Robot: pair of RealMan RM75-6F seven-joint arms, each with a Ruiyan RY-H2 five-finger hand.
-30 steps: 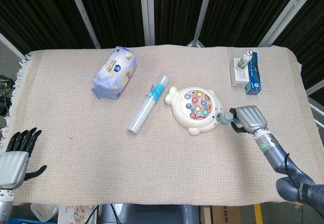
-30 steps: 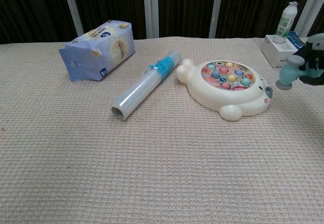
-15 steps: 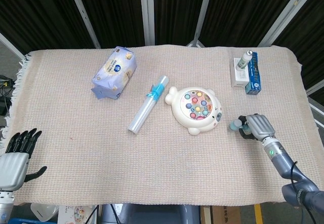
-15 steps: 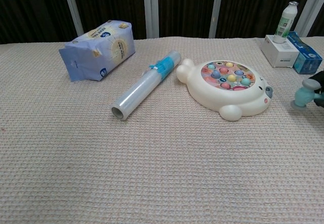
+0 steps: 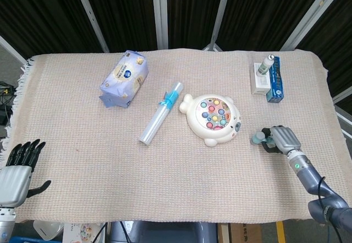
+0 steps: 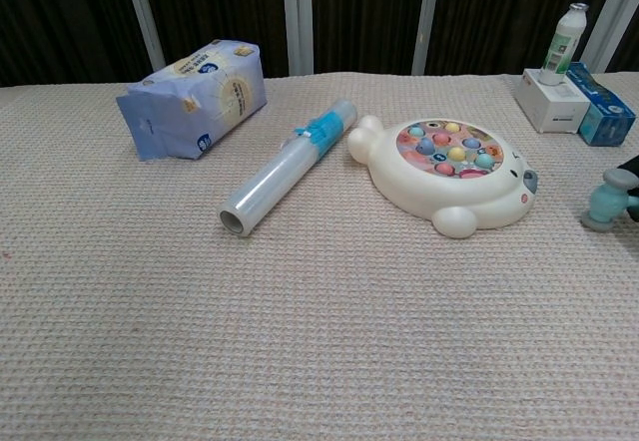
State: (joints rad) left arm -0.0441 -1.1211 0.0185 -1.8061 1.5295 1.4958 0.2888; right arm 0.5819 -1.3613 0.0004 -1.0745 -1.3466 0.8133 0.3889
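The right hand (image 5: 281, 139) has its fingers curled around a small teal toy hammer (image 5: 258, 139), whose head sits on the woven cloth (image 5: 82, 144) at about four o'clock from the white fishing-game toy (image 5: 213, 119), near it but apart. The left hand (image 5: 15, 172) hangs off the cloth's eight o'clock corner, fingers spread and holding nothing. A roll of clear film (image 5: 160, 113) lies at nine o'clock of the toy, a blue tissue pack (image 5: 124, 78) at ten o'clock, and a white box (image 5: 257, 81), small bottle (image 5: 266, 64) and blue box (image 5: 275, 79) at two o'clock.
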